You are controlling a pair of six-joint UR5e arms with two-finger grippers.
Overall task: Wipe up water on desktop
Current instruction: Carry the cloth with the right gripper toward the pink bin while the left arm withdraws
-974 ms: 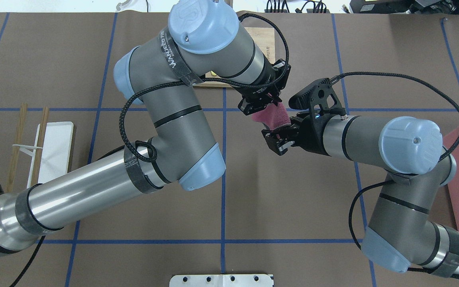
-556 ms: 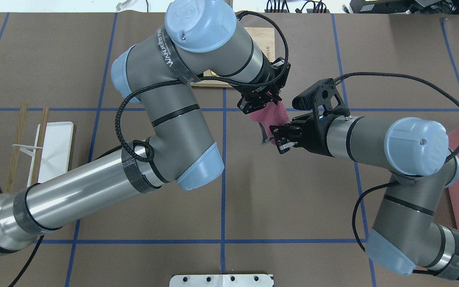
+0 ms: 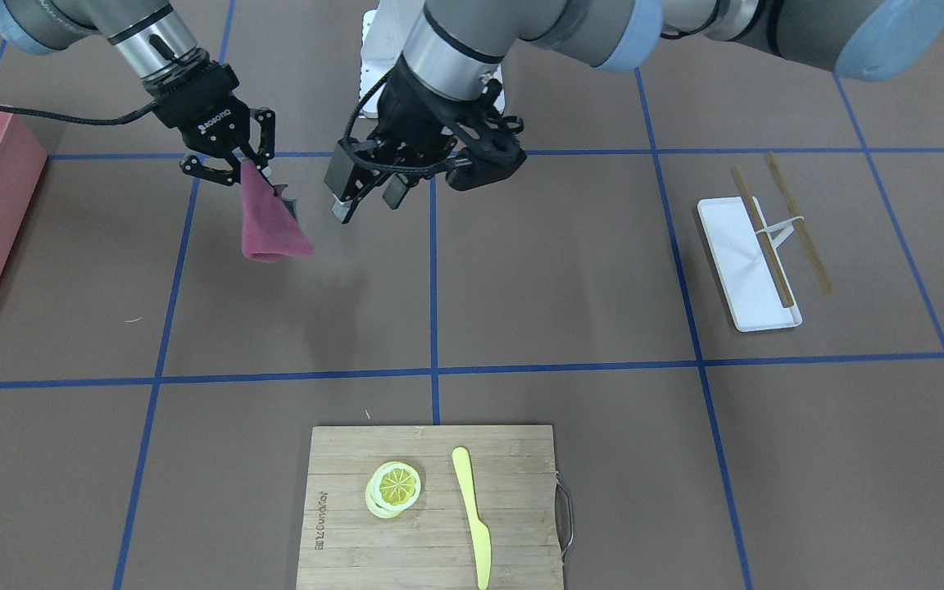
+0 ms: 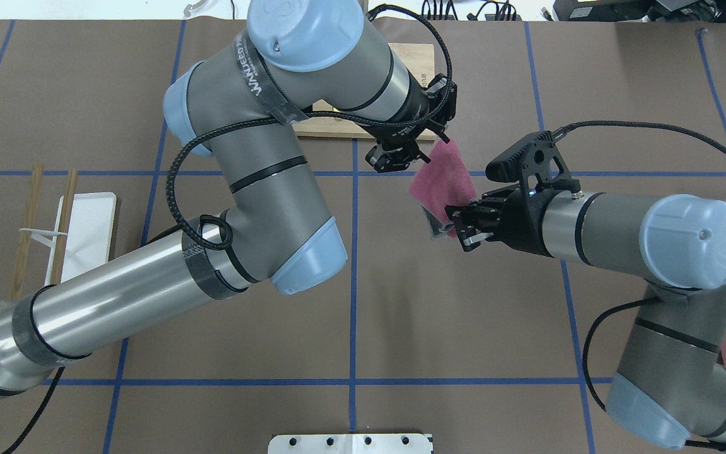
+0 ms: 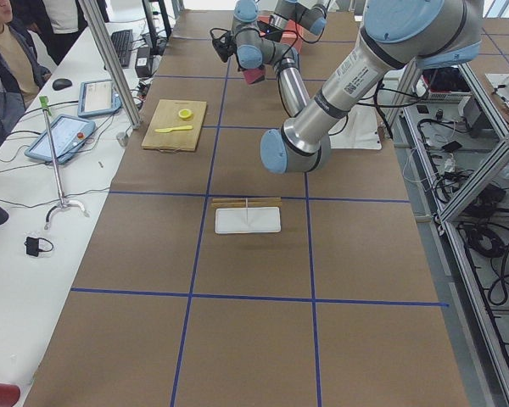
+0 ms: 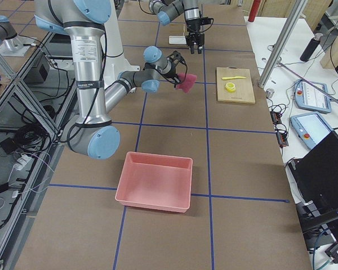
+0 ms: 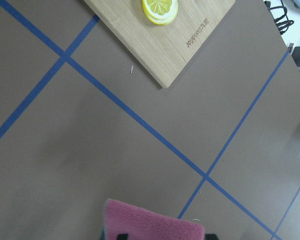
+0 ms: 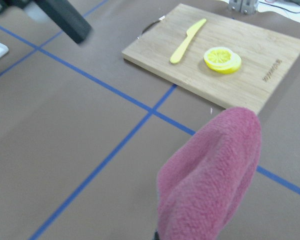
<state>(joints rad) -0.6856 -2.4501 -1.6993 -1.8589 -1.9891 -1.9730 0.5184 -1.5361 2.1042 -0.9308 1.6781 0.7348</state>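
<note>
The desktop [image 4: 464, 315] is the brown surface with blue tape lines; I see no clear water on it. A pink cloth [image 4: 442, 176] hangs above it near the middle, also in the front view [image 3: 271, 225]. My right gripper [image 4: 459, 227] [image 3: 245, 168] is shut on one edge of the cloth and holds it off the surface. My left gripper [image 4: 399, 156] [image 3: 367, 201] is open and empty, close beside the cloth but apart from it. The cloth fills the foreground of the right wrist view [image 8: 215, 175] and shows at the bottom of the left wrist view [image 7: 155, 225].
A bamboo cutting board [image 3: 513, 492] with a lemon slice [image 3: 394, 485] and a yellow knife [image 3: 472, 516] lies at the far side. A white tray with chopsticks [image 3: 746, 262] sits by the left arm. A pink bin [image 6: 155, 180] stands by the right arm.
My left gripper has let go of the cloth and drawn back to the left and up. My right gripper has moved right with the cloth, which now hangs spread out.
</note>
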